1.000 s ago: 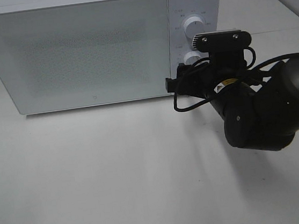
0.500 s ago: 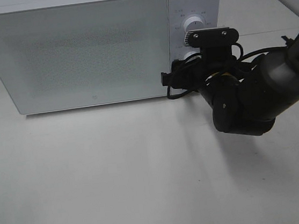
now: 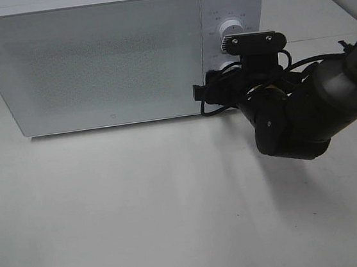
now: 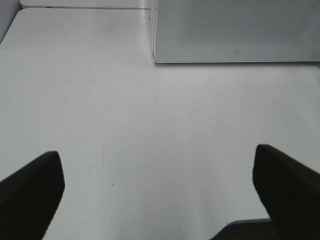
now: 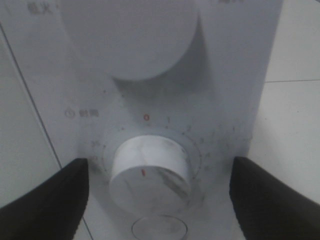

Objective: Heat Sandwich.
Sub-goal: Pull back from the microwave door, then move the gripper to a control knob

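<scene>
On the white table [image 3: 110, 212] we see the microwave [image 3: 93, 59], door closed; we cannot find the sandwich in any view. Our right arm [image 3: 311, 112] reaches the control panel, with the right gripper [image 5: 159, 172] spread either side of the lower dial [image 5: 150, 175], not touching it. The left gripper [image 4: 159, 170] hangs spread over the table.

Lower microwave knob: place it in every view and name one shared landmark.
Exterior high: the lower knob sits low on the microwave's right side, mostly hidden behind the right arm.
Left wrist: not in it; only the microwave's door corner.
Right wrist: near centre, between the open right gripper's fingers.
Shared landmark: the microwave's white front.
</scene>
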`<state>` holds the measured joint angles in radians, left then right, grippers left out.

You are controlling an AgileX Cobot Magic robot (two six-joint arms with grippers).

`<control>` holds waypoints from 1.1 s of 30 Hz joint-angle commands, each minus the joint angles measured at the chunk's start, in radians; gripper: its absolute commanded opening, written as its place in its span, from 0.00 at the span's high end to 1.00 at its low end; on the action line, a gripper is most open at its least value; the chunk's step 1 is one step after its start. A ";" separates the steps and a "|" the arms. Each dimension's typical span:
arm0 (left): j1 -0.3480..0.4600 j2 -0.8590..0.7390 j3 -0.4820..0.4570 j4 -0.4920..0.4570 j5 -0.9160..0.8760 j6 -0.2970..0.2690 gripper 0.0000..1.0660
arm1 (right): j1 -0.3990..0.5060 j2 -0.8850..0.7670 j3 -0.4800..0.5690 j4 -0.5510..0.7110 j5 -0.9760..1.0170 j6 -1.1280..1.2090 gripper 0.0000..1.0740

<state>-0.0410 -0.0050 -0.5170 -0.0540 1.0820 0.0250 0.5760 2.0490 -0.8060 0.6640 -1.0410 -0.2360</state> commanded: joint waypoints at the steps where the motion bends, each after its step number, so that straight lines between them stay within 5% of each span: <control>1: 0.002 -0.017 0.002 -0.008 -0.012 0.001 0.09 | -0.002 -0.019 0.001 -0.018 -0.024 -0.007 0.29; 13: 0.002 -0.017 0.002 -0.008 -0.012 0.001 0.09 | -0.002 -0.016 0.001 -0.018 -0.033 -0.006 0.33; 17: 0.002 -0.017 0.002 -0.008 -0.012 0.001 0.09 | -0.002 -0.016 0.001 -0.020 -0.019 -0.006 0.54; 22: 0.002 -0.017 0.002 -0.008 -0.012 0.001 0.09 | -0.002 -0.016 0.001 -0.020 -0.012 -0.006 0.69; 23: 0.002 -0.017 0.002 -0.008 -0.012 0.001 0.09 | -0.002 -0.016 0.001 -0.021 -0.012 -0.006 0.80; 26: 0.002 -0.017 0.002 -0.008 -0.012 0.001 0.09 | -0.002 -0.016 0.001 -0.024 -0.014 -0.006 0.92; 33: 0.002 -0.017 0.002 -0.008 -0.012 0.001 0.09 | -0.002 -0.016 0.001 -0.027 -0.016 -0.005 0.94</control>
<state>-0.0410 -0.0050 -0.5170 -0.0540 1.0820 0.0250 0.5760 2.0420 -0.8030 0.6450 -1.0460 -0.2360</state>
